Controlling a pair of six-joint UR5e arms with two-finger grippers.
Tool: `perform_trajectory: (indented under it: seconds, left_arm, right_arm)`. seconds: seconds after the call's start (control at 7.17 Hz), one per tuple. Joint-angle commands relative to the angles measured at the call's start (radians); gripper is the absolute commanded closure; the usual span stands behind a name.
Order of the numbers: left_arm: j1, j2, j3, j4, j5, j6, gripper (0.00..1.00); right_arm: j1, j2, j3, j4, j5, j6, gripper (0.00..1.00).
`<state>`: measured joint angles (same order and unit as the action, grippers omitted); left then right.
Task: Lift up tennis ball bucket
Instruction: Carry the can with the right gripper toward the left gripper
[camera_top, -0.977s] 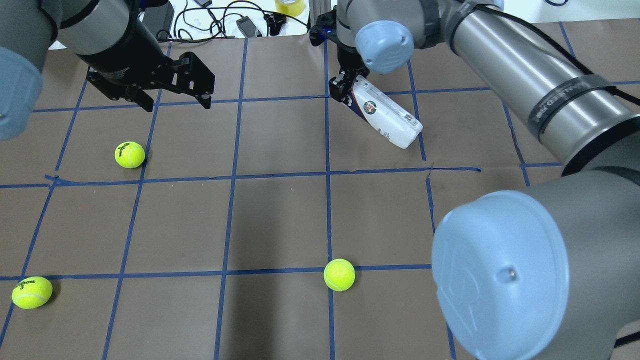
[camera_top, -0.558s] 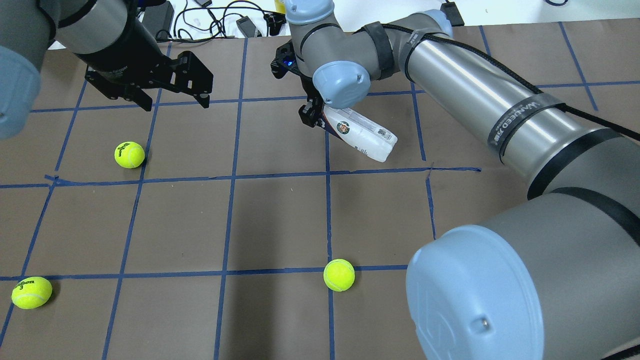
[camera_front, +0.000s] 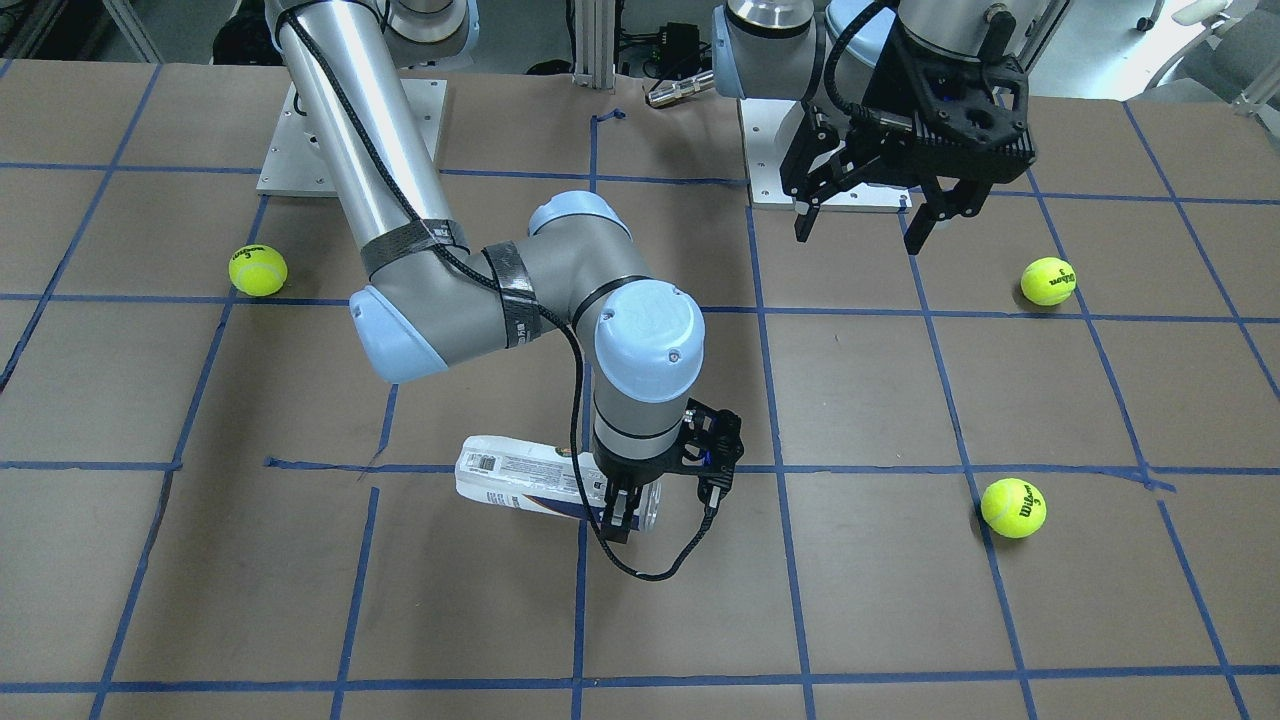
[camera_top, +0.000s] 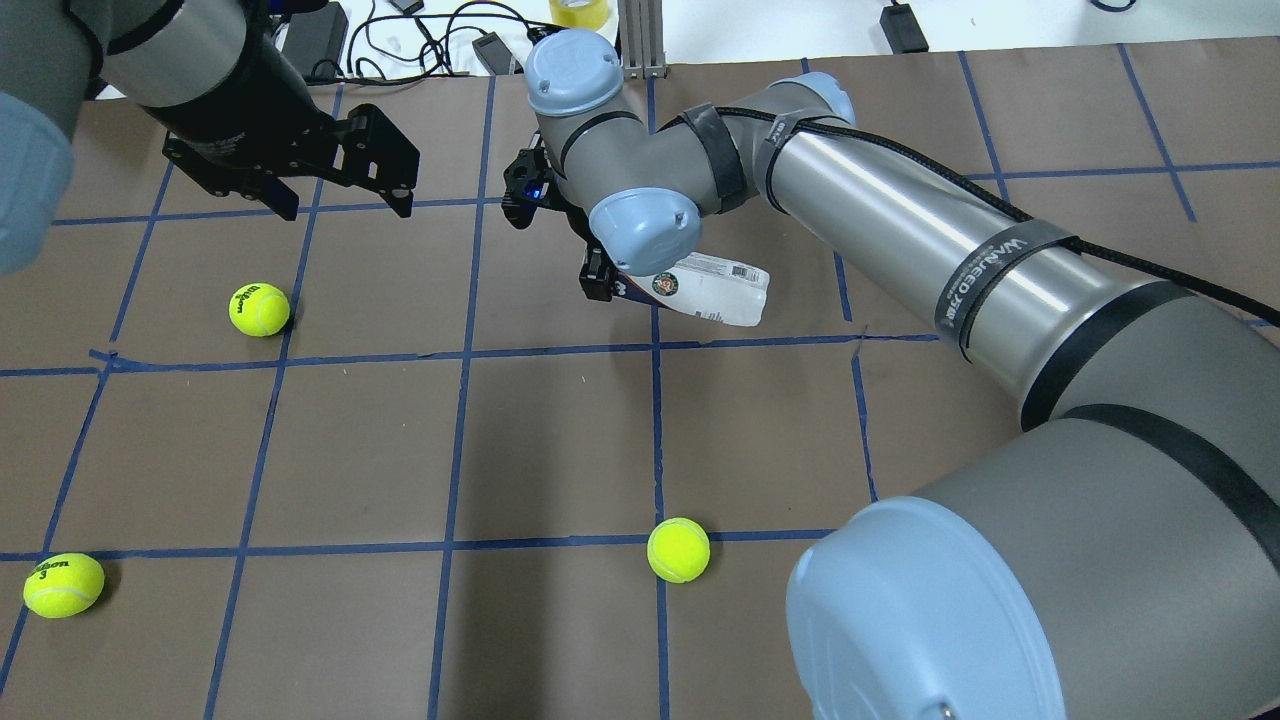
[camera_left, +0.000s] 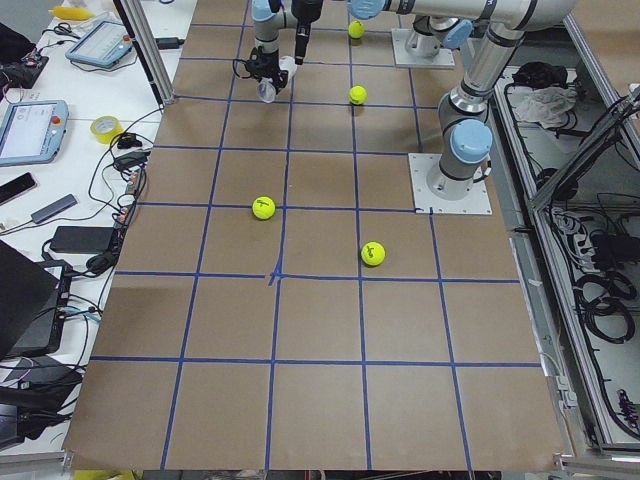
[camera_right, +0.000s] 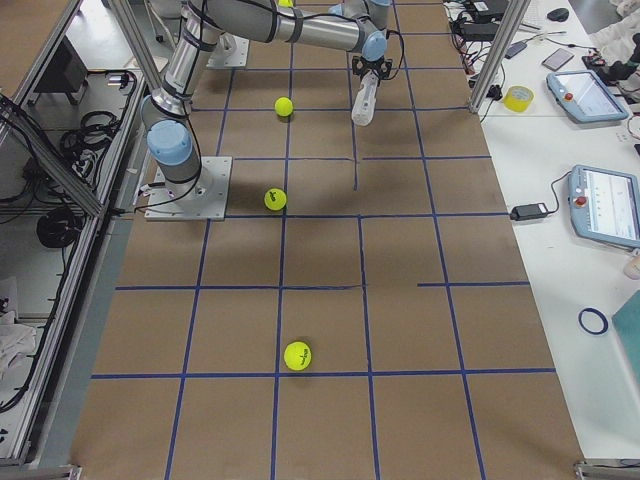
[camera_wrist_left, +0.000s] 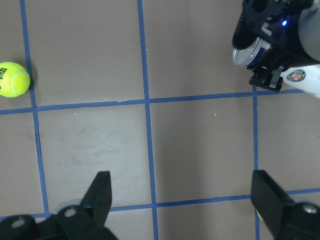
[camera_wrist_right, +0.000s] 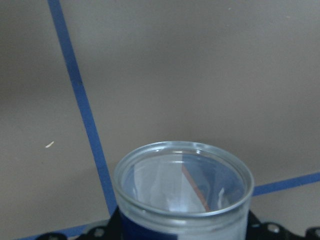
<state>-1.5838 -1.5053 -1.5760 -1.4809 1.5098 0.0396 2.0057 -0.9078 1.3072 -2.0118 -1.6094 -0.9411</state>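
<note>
At the right gripper (camera_front: 620, 512): pinched across the bucket (camera_front: 520, 478) close to its clear open mouth, labelled length sticking out sideways toward the robot's right, close to level. From the right wrist, only the round rim and hollow inside, above brown paper and a blue tape line (camera_wrist_right: 82, 115). Against a second ago: carried toward the robot's left, across a tape line, and swung from a steep diagonal to nearly crosswise, with the forearm now stretched low over that half of the table (camera_top: 550, 450). Reads as already off the surface, judging by the shadow lying apart beneath it in the front view and by the tube hanging free in the right-side view; so probably little left beyond lowering it and letting go. Held at one end only, so worth watching for droop or twist at the far, closed end. At the left gripper (camera_top: 345, 200): spread wide, empty, hanging above the table well apart from the bucket. Farther out: a ball (camera_top: 678, 549) nearer the robot, a second ball (camera_top: 259, 309) on the left gripper's side, a third ball (camera_top: 63, 584) by the near left corner, all well apart from the bucket. Bare paper under and around the load on every side; cables (camera_top: 420, 45) and a tape roll (camera_top: 580, 10) beyond the far edge, so safer upward than outward.
</note>
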Motion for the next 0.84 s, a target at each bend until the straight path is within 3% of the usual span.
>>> perform_trajectory:
  seconds: [0.0, 0.42, 0.7]
  left_arm:
    - [0.001, 0.004, -0.008, -0.001, 0.003, 0.000, 0.00]
    - [0.001, 0.008, -0.015, 0.001, 0.003, 0.000, 0.00]
    - [0.002, 0.008, -0.027, 0.005, 0.000, 0.002, 0.00]
  right_arm:
    - [0.048, 0.001, 0.001, -0.002, 0.003, -0.121, 0.87]
    - [0.113, 0.045, 0.001, -0.046, 0.011, -0.298, 0.91]
    - [0.123, 0.058, 0.003, -0.055, 0.031, -0.303, 0.87]
